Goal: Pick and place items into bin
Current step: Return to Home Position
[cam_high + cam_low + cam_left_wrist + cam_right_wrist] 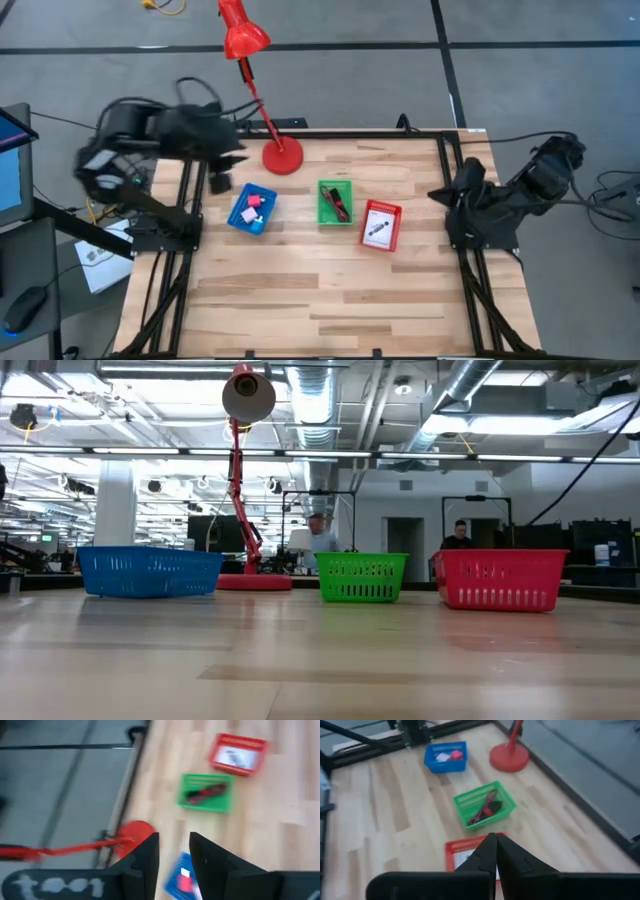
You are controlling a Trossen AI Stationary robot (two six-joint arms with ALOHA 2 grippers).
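Three small bins stand in a row on the wooden table. The blue bin holds a pink cube and small white and blue pieces. A dark red cable lies in the green bin. In the red bin rests a white card with a black mark. My left gripper hovers open above the table's far-left corner, near the blue bin, and holds nothing. My right gripper is shut and empty, raised at the table's right side, pointing toward the red bin.
A red desk lamp stands with its round base on the table's far edge between the blue and green bins, its arm leaning over the floor. The black frame rails border the table. Bare wood fills the near half. People show in the room behind.
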